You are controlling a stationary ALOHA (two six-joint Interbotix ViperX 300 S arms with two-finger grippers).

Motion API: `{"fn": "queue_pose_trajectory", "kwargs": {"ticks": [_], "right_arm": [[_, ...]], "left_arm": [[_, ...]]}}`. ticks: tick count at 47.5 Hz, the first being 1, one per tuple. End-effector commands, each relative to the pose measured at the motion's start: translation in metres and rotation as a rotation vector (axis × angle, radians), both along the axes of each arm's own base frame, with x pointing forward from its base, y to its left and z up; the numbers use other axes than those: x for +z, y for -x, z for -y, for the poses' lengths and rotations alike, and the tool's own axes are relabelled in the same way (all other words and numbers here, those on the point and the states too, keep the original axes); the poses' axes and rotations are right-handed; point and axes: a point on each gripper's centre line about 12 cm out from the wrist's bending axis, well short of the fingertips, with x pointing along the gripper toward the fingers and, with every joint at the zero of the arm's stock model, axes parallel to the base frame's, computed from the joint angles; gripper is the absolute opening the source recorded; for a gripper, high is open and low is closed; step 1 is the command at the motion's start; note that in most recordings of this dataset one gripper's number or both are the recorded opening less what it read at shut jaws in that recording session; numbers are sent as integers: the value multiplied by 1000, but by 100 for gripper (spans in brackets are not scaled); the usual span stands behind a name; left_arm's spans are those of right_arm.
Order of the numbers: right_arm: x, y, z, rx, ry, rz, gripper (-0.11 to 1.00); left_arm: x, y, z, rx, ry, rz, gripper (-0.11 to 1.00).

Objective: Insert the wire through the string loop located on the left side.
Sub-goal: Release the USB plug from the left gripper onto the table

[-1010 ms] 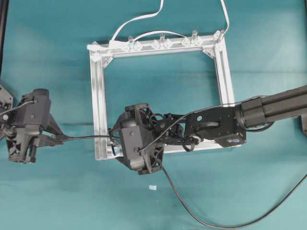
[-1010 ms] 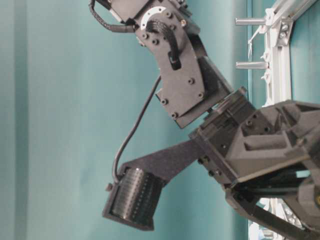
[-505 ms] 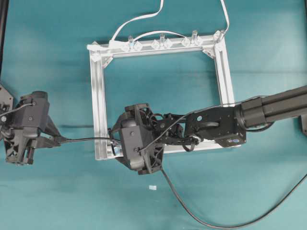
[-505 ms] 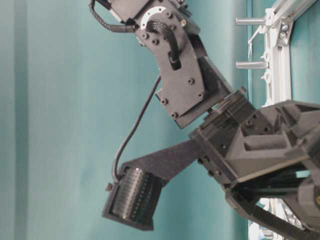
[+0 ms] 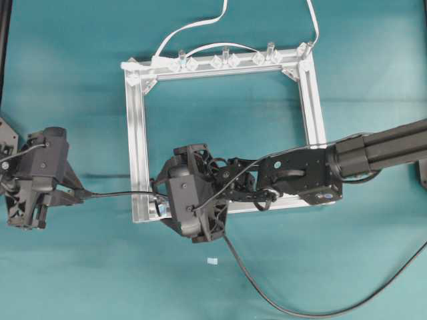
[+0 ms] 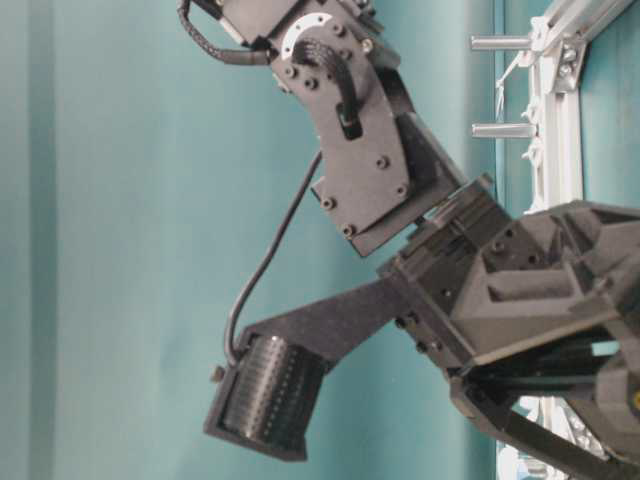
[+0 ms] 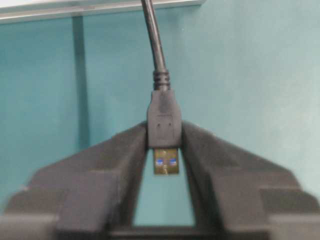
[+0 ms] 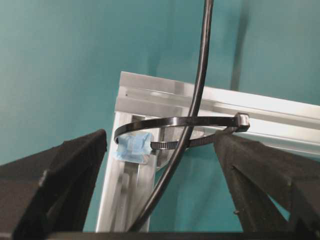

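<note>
The wire (image 5: 120, 194) is a thin black cable running from my left gripper (image 5: 79, 195) to the aluminium frame's near-left corner. In the left wrist view its plug (image 7: 164, 122) sits pinched between both fingertips, metal tip pointing back toward the camera. The string loop (image 8: 172, 122), a thin dark band with a pale-blue tab (image 8: 132, 146), hangs at that corner. The wire (image 8: 197, 95) passes through it. My right gripper (image 8: 162, 145) stands open, one finger on each side of the loop. From overhead, the right wrist (image 5: 193, 203) partly hides the loop.
The square aluminium frame (image 5: 137, 133) lies mid-table, with clear clips and a white cable (image 5: 193, 25) along its far bar. The wire's slack (image 5: 293, 312) curves off to the right near the front. A small white scrap (image 5: 212, 261) lies below the right wrist.
My left gripper has drawn a little to the left with the plug, and the wire between it and the frame corner lies straighter. The right arm has stayed put.
</note>
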Motion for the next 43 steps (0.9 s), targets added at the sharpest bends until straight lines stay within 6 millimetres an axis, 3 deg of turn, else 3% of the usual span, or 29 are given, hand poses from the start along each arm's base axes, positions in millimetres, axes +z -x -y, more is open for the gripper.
{"fn": "queue_pose_trajectory", "kwargs": {"ticks": [1,5,9,14,43], "right_arm": [[16,-3,3,-8,-1,42,93],[16,-3,3,-7,0,42,93],[16,-3,3,-7,0,42,93],[16,-3,3,-7,0,42,93],[19,7,4,-5,-2,32,93]], "left_arm": [[4,-4,2,-1,7,6,44],[4,-3,2,0,3,-10,69],[4,-3,2,-2,1,-15,84],[4,-3,2,-2,0,-14,78],[13,-2,2,-6,8,28,79]]}}
